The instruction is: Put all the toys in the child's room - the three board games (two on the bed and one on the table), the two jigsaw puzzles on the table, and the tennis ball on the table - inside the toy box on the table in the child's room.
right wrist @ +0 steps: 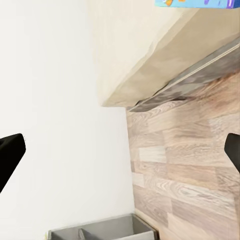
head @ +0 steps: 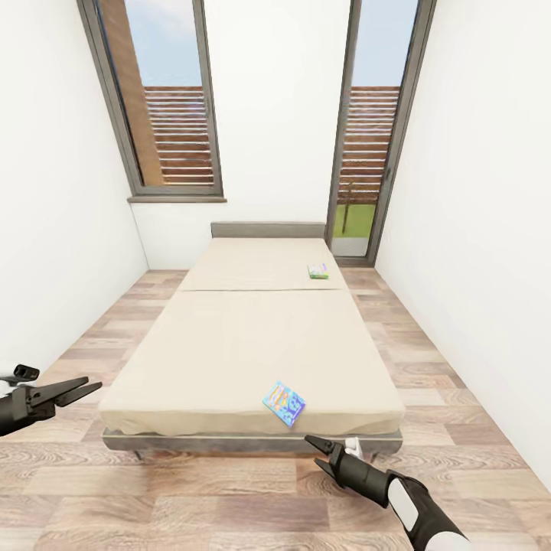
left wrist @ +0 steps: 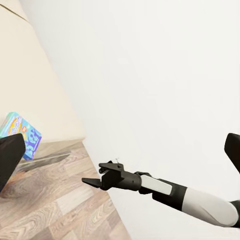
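Observation:
Two board games lie on the beige bed (head: pixel 229 344). A blue, brightly printed one (head: pixel 284 402) sits near the foot edge, and a small green-edged one (head: pixel 318 271) lies toward the grey headboard. My right gripper (head: pixel 312 451) hovers open and empty above the floor just in front of the bed's foot, a little below the blue game. Off the bed's near left corner, my left gripper (head: pixel 93 385) is open and empty. The left wrist view catches the blue game (left wrist: pixel 20 131) and the right gripper (left wrist: pixel 90 182). The blue game's edge (right wrist: pixel 195 3) appears in the right wrist view. The table, jigsaw puzzles and tennis ball are out of view.
White walls close in on both sides, with strips of wood plank floor (head: pixel 229 497) around the bed. Tall grey-framed windows (head: pixel 164 99) stand behind the headboard. A grey open-topped container with a divider (right wrist: pixel 100 232) shows in the right wrist view; I cannot tell whether it is the toy box.

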You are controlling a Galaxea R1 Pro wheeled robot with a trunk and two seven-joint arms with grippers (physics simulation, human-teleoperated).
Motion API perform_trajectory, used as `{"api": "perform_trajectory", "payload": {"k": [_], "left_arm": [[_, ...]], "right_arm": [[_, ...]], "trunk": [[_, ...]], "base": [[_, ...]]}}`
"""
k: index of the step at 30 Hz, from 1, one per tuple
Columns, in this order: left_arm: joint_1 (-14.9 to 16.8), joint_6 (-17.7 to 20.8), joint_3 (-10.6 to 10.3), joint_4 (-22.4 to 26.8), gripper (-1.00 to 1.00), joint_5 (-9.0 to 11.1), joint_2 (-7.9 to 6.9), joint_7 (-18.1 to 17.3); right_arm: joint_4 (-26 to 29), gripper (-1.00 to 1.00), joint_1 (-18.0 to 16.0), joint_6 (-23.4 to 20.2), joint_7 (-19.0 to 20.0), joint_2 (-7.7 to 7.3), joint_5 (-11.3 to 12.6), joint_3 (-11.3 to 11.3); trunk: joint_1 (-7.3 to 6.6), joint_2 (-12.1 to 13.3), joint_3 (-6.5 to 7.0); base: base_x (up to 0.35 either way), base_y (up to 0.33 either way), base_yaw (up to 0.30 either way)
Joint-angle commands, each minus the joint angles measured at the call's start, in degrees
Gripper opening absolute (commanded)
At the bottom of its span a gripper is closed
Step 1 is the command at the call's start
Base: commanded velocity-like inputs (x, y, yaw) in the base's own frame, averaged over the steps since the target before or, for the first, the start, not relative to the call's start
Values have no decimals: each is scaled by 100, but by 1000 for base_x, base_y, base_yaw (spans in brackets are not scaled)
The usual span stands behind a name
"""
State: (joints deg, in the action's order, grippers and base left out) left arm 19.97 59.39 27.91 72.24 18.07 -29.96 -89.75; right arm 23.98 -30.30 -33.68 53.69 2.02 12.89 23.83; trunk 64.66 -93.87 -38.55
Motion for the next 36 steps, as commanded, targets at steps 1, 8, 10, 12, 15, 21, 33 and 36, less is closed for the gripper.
{"api": "perform_trajectory", "payload": {"k": [1,8,10,12,15,21,33,36], "left_arm": [[2,61,-7,2,100,27,-1,-25],[-9,61,-29,9,100,327,1,-25],[-9,61,-30,9,100,345,3,-25],[-10,61,-31,9,100,362,6,-25],[-10,61,-31,9,100,370,7,-25],[-10,61,-32,9,100,373,14,-25],[-10,61,-32,1,100,373,41,-25],[-10,61,-32,1,100,373,47,-25]], "right_arm": [[6,100,-8,-40,6,10,13,25],[18,100,-32,-42,14,31,24,38],[21,100,-40,-42,16,33,45,40],[31,100,-51,-36,13,39,156,42],[40,100,-62,-29,11,40,286,37],[44,100,-111,-37,21,-17,407,41],[100,100,-142,58,0,69,625,50],[104,100,-139,71,-20,50,941,83]], "trunk": [[22,-44,-24],[176,-325,-150],[220,-405,-185],[264,-485,-221],[330,-606,-275],[461,-846,-383],[725,-1328,-598],[791,-1448,-652]], "base": [[0,0,0],[0,0,0],[0,0,0],[0,0,0],[0,0,0],[0,0,0],[0,0,0],[0,0,0]]}}
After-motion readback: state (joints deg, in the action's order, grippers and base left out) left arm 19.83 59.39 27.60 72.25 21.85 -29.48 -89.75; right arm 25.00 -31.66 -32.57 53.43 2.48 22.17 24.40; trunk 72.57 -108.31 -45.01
